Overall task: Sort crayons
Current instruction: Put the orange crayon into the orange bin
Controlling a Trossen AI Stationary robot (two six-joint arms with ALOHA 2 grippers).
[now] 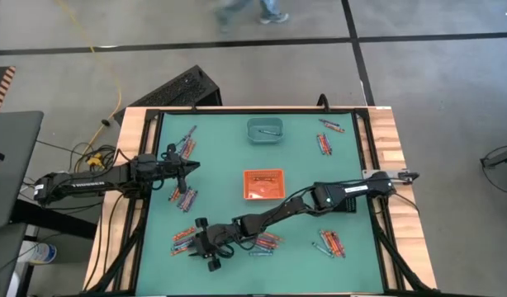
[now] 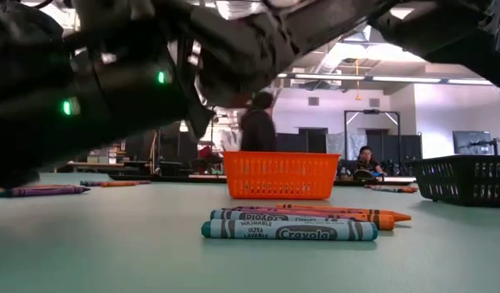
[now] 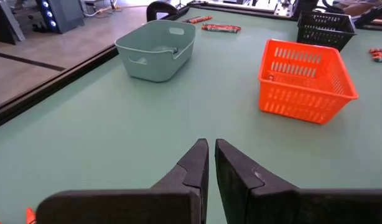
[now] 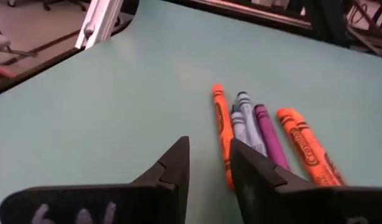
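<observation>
Clearly, sorting barely begun: crayons [image 1: 186, 238] scattered in small clusters across table [image 1: 220, 157], orange tray [image 1: 262, 184] at centre, teal tray [image 1: 265, 130] beyond it

Right gripper [image 4: 206, 163] reached across to near-left cluster, jaws spread, nothing held, poised just beside orange crayon [image 4: 222, 134] — likely lined up for pick

Left gripper [image 3: 209, 163] parked over left side, jaws nearly closed, empty, aimed toward trays

Grey concrete floor [image 1: 435, 82] with dark lines; ceiling strip lights [image 2: 396, 79] glow
</observation>
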